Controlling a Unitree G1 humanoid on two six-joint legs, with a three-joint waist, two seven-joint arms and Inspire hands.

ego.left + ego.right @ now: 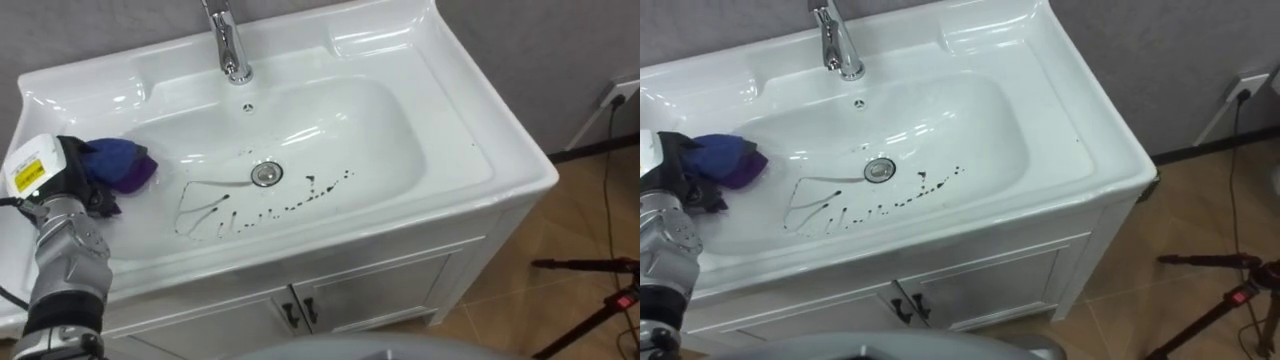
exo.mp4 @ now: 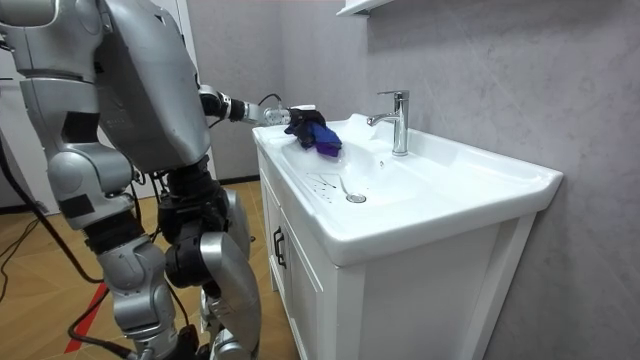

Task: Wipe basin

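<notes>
Fingers (image 1: 103, 203) of the left hand (image 1: 72, 162) are curled tight, clamped on one crumpled blue-and-purple cloth (image 1: 125, 165). Left eye view: the cloth sits at the left slope of the white ceramic basin (image 1: 410, 140). One chrome tap (image 1: 228, 45), one round metal drain (image 1: 265, 174), two dark cabinet door handles (image 1: 300, 312). Thin dark streaks and specks (image 1: 250, 212) cross the glossy bowl in front of the drain, apart from the cloth. Room view: robot stands upright at the white cabinet (image 2: 300, 270), left arm stretched over the basin's far end, cloth bunched in the hand. Right eye view: same grip, cloth left of the drain, streaks below it.
</notes>
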